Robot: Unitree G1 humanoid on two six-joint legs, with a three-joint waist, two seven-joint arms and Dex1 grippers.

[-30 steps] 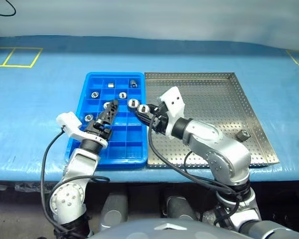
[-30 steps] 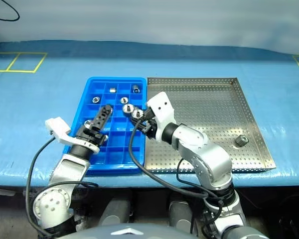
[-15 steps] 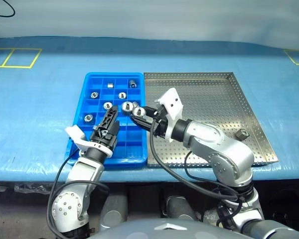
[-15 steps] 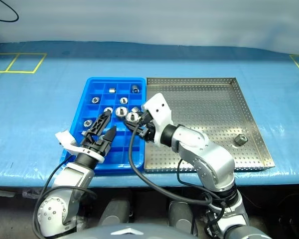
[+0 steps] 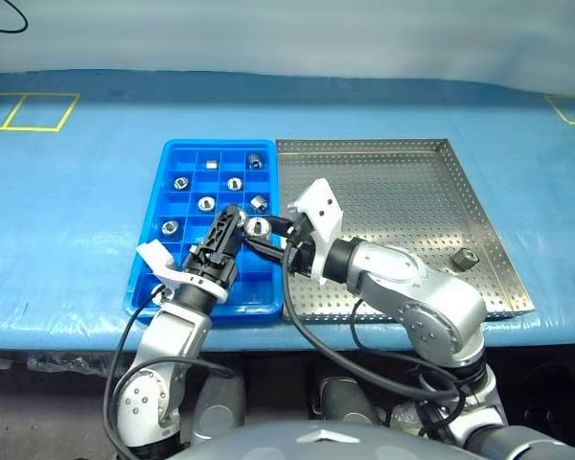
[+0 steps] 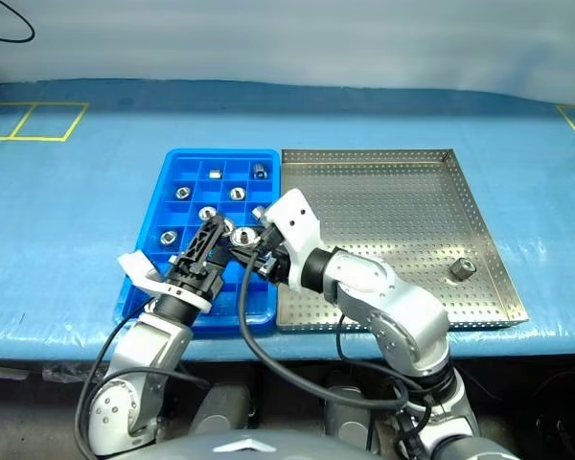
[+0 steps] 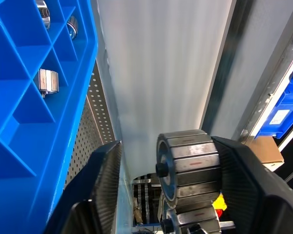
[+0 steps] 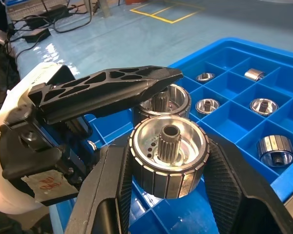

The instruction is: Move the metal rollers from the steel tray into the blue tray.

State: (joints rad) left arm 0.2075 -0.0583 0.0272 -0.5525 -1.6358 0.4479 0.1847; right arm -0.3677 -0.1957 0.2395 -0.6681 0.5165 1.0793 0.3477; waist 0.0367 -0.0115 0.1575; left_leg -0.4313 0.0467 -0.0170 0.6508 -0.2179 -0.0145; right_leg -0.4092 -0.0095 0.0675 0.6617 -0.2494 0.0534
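Over the blue tray (image 5: 169, 182) my two grippers meet. My right gripper (image 5: 263, 230) is shut on a metal roller (image 8: 168, 146), silver with a toothed centre hub. A second roller (image 7: 188, 161) sits flush behind the first, and my left gripper (image 5: 233, 213) is closing on it from the other side. Several more rollers (image 5: 206, 202) lie in the blue tray's far compartments. One roller (image 5: 465, 258) rests near the right rim of the steel tray (image 5: 402, 182).
Both trays sit side by side on a blue-covered table (image 5: 77, 192), the steel one on the right. Yellow tape squares (image 5: 29, 108) mark the far left of the cover. The table's front edge runs just below the trays.
My left gripper swung right to meet the right gripper and its wide-open fingers closed in on the rear roller. The right gripper drew slightly back and left with the rollers.
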